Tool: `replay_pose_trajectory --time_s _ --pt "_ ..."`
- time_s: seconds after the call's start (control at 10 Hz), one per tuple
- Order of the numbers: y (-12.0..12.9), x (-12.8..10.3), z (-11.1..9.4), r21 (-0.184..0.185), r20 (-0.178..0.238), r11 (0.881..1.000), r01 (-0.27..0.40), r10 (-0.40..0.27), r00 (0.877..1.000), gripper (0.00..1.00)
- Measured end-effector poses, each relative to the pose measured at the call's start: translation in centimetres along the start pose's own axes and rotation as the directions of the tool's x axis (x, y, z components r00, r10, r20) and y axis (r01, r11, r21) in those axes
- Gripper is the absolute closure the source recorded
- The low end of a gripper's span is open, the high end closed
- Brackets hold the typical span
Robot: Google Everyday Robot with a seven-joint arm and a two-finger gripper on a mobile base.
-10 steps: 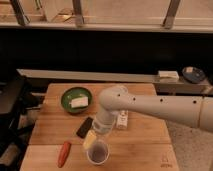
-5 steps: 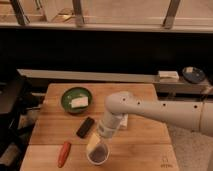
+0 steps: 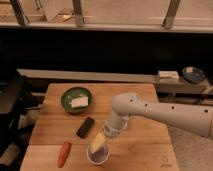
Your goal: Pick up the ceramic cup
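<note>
The ceramic cup [image 3: 98, 155] is small, round and white with a dark inside. It stands near the front edge of the wooden table [image 3: 145, 145]. My gripper [image 3: 99, 142] hangs right above the cup, and a yellowish block below it reaches down to the cup's rim and covers part of the opening. The white arm [image 3: 160, 115] comes in from the right. Whether anything is held does not show.
A green bowl [image 3: 76, 99] with a pale block in it sits at the back left. A black oblong object [image 3: 85, 127] lies left of the arm. A red-orange object [image 3: 64, 153] lies left of the cup. A dark bowl [image 3: 192, 74] and a pale box [image 3: 168, 75] sit on the ledge behind.
The gripper has moved down and toward the front of the table, from the right of the black object to directly over the cup. The cup has not moved.
</note>
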Motion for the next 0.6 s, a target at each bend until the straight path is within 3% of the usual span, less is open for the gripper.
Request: replay_pose_trajectory --time_s 0.4,0.6 --pt "-0.1 -0.1 -0.4 -0.002 0.041 1.000 0.000 0.000 0.999 0.60" --pt "0.5 -0.7 -1.0 -0.032 0.093 0.999 -0.006 0.009 0.996 0.83"
